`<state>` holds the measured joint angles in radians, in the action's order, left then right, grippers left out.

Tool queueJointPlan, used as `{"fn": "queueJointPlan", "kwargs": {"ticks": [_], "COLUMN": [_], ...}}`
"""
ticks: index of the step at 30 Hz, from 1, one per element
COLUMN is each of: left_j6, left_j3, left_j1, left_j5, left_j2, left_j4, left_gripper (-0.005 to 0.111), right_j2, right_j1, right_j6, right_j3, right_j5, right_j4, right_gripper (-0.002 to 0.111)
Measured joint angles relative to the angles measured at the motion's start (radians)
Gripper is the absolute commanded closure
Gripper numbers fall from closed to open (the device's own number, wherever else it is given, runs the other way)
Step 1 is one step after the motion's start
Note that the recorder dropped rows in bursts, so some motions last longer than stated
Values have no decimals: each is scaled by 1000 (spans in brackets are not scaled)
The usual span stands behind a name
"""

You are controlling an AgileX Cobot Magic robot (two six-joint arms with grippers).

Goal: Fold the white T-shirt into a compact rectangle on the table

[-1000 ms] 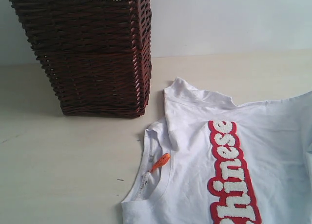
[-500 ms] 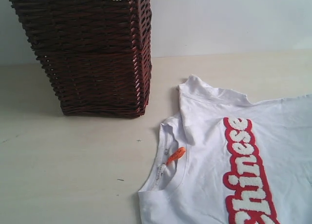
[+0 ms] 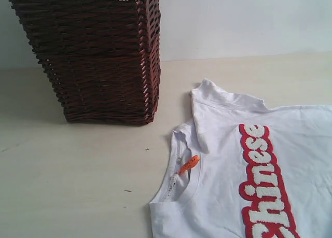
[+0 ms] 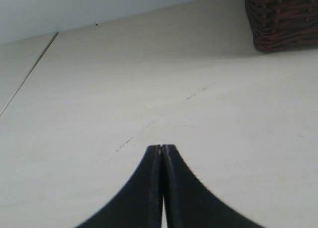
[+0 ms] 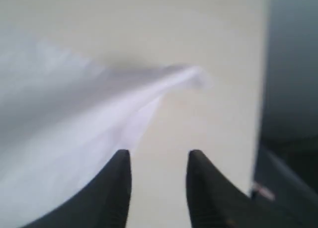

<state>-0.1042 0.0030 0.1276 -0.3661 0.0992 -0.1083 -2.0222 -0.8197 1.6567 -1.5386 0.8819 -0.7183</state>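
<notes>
The white T-shirt (image 3: 223, 155) lies spread on the table (image 3: 78, 170) at the lower right of the exterior view, with red-outlined "Chinese" lettering (image 3: 264, 181) and an orange neck tag (image 3: 189, 164) at the collar. One sleeve is folded over near the collar. Neither gripper shows in the exterior view. My left gripper (image 4: 162, 147) is shut with nothing in it, over bare table. My right gripper (image 5: 158, 156) is open above the table, right beside an edge of the white T-shirt (image 5: 74, 118), with nothing between its fingers.
A brown wicker basket (image 3: 93, 56) with white lace edging stands at the back left, close to the shirt's sleeve; its corner shows in the left wrist view (image 4: 283, 19). The table's edge (image 5: 262, 89) runs close to my right gripper.
The shirt slid to the right across the table, then settled flat. My right gripper has opened and let go of the shirt's edge. The left gripper has not changed.
</notes>
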Motion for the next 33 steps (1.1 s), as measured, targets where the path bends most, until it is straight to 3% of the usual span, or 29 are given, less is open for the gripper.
{"fn": "queueJointPlan", "kwargs": {"ticks": [2,3,5,9,18,27,33], "left_j6": [0,0,0,0,0,0,0], "left_j3": [0,0,0,0,0,0,0], "left_j1": [0,0,0,0,0,0,0], "left_j5": [0,0,0,0,0,0,0], "left_j2": [0,0,0,0,0,0,0], "left_j4": [0,0,0,0,0,0,0], "left_gripper": [107,107,107,107,107,107,107], "right_j2": [47,74,126,191,191,191,201], "right_j1": [0,-2,-15,-18,-18,-18,-18], "right_j6": [39,88,129,143,-45,-216,-289], "right_j3": [83,168,338,551,648,679,735], "right_j5": [225,282,247,66,-120,-31,34], "right_j4": [257,355,468,514,681,969,1057], "right_gripper": [108,108,108,108,108,108,108]}}
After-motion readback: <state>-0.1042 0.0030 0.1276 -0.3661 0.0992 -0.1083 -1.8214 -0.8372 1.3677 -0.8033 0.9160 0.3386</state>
